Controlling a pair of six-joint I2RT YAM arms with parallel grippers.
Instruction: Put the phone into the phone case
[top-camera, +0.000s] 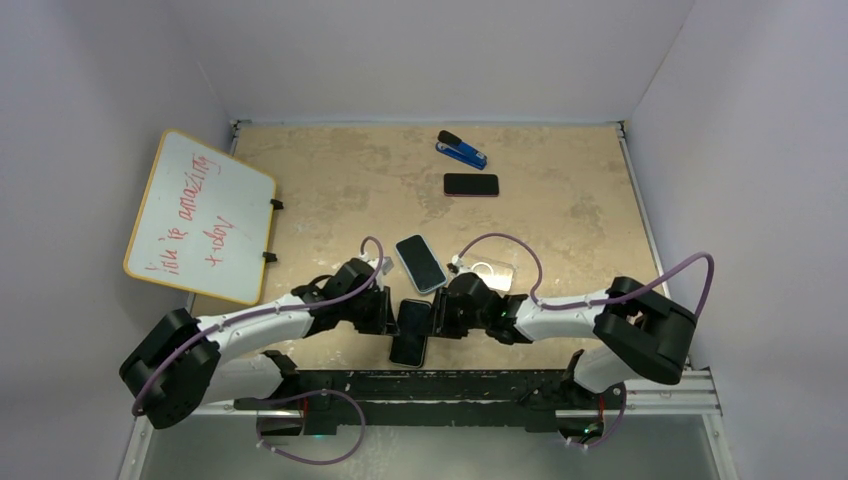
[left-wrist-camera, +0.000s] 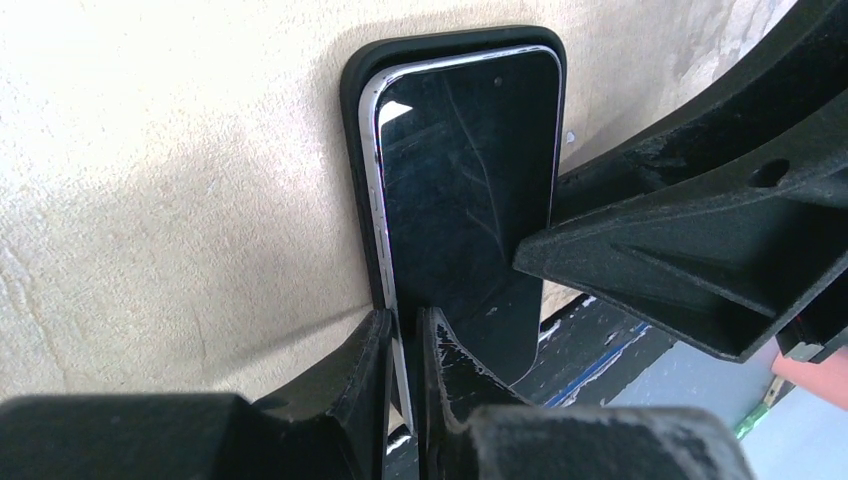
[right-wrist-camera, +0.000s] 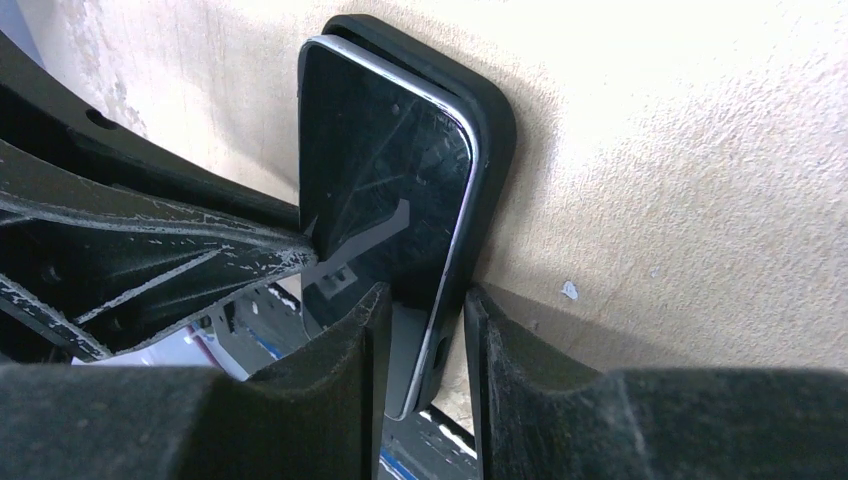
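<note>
Left claw (left-wrist-camera: 405, 365): matt black plastic fingers, scuffed pale at the tips, pressed almost together. We see them pinching the silver long edge of the phone (left-wrist-camera: 470, 200) at the bottom of the left wrist view.
Right claw (right-wrist-camera: 425, 345): the same rough black fingers, with a slightly wider gap. They nip the phone's edge together with the wall of the phone case (right-wrist-camera: 490, 130), one finger on the glass and the other against the case's outer side.
Crossed contact: in each wrist view the other claw's fingertip touches the far long edge of the screen.
Phone: a flat slab of glossy black glass, faintly scratched, with rounded corners and a bright metal rim. It sits in the case at lower centre of the top view, between the two claws.
Phone case: matt black with a thick rounded lip, lying flat on the table.
Table (top-camera: 330, 180): beige, mottled and slightly rough.
Room: we see plain pale walls (top-camera: 420, 60) on three sides.
Around: second phone (top-camera: 420, 263) just above the claws; black phone (top-camera: 471, 184) and blue stapler (top-camera: 461, 150) at upper centre; orange-framed whiteboard (top-camera: 200, 215) with red writing, tilted at left.
</note>
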